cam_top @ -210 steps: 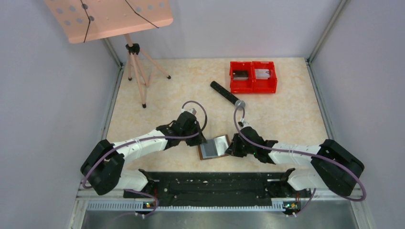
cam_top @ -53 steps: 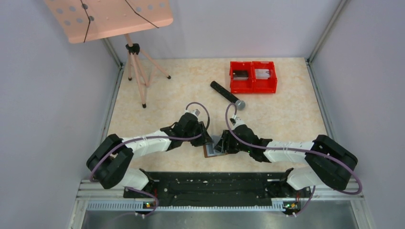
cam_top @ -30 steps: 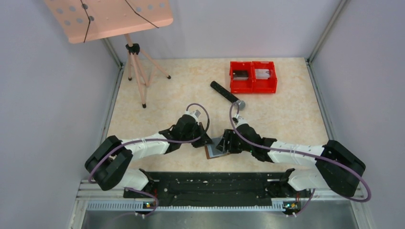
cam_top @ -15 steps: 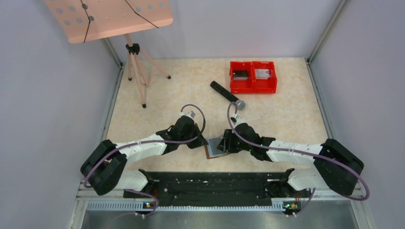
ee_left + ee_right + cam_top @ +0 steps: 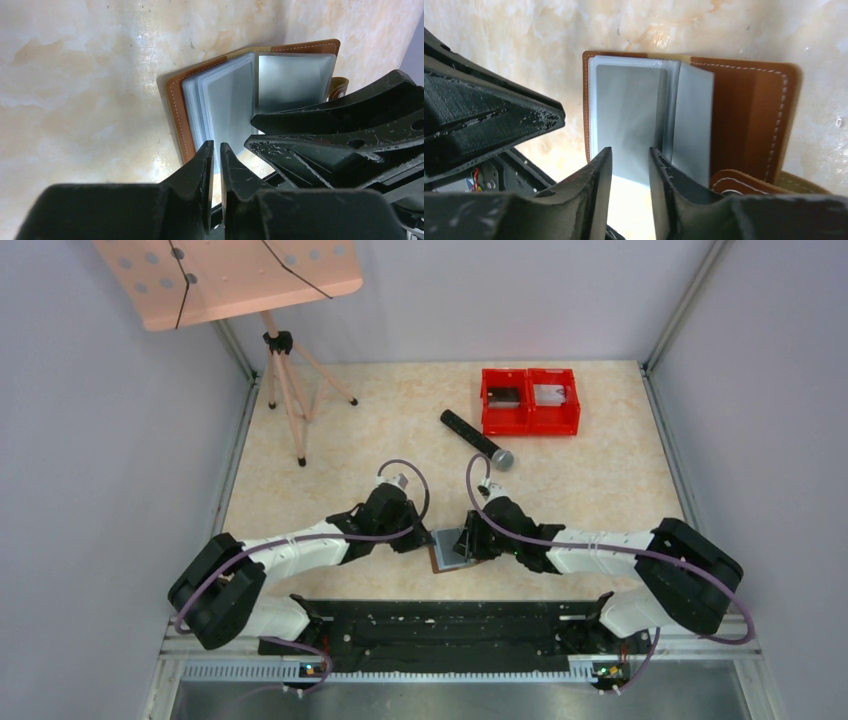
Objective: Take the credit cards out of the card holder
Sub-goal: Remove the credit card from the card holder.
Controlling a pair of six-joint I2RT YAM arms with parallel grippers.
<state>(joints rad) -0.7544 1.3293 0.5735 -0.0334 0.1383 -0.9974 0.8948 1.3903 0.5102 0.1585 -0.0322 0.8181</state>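
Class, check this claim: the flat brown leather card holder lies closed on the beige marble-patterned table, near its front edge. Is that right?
Not quite. The flat brown leather card holder lies open, not closed, with its grey-blue sleeves fanned out, on the beige marble-patterned table near its front edge. The left wrist view shows this plainly.

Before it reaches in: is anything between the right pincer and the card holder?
Nothing visible does. The right pincer is at the open card holder, over its clear sleeves; the left pincer sits beside, not between.
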